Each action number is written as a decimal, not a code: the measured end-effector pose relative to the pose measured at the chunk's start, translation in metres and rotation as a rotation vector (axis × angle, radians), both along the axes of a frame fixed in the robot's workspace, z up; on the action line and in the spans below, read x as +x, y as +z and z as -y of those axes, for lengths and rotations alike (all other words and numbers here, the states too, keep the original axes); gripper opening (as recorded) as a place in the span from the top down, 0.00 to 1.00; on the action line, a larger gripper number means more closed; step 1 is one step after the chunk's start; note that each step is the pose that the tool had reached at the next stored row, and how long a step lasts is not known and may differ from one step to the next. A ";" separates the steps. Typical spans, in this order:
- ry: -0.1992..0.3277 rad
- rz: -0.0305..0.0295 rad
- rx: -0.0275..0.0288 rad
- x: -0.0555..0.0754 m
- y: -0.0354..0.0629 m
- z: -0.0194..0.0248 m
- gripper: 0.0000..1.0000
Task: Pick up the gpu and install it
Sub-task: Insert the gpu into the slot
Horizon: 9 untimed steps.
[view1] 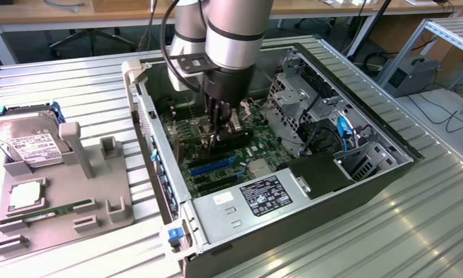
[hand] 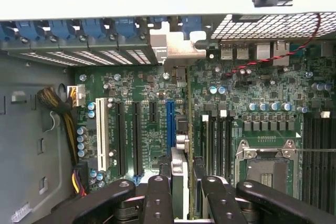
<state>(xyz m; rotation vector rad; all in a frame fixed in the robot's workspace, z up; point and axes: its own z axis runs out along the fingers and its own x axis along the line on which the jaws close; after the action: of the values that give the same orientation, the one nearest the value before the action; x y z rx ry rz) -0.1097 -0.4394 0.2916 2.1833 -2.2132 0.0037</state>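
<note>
We see the end effector (hand: 181, 192) clenched on the gpu (hand: 181, 129), holding it edge-on inside the open computer case (view1: 386, 174), just above the motherboard (hand: 252, 93) beside the blue slot (hand: 170, 124).

The gpu (hand: 182, 145) stands on edge, upright over the motherboard's expansion slots inside the open computer case. Its silver end bracket (hand: 176, 45) reaches the case's rear slot wall, beside the blue slot.
</note>
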 end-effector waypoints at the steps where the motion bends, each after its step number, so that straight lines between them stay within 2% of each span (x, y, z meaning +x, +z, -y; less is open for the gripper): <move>1: 0.000 0.0000 0.0001 0.000 -0.0003 0.0016 0.73; 3: 0.000 0.0000 0.0001 0.000 -0.0008 0.0041 0.73; 7: 0.000 0.0002 0.0004 0.001 -0.0017 0.0060 0.73; 8: 0.000 0.0000 0.0010 0.001 -0.0018 0.0064 0.73; 9: 0.000 0.0000 0.0039 0.001 -0.0019 0.0068 0.73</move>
<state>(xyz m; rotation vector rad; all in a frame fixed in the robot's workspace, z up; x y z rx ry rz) -0.1088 -0.4462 0.2897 2.1853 -2.2151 -0.0007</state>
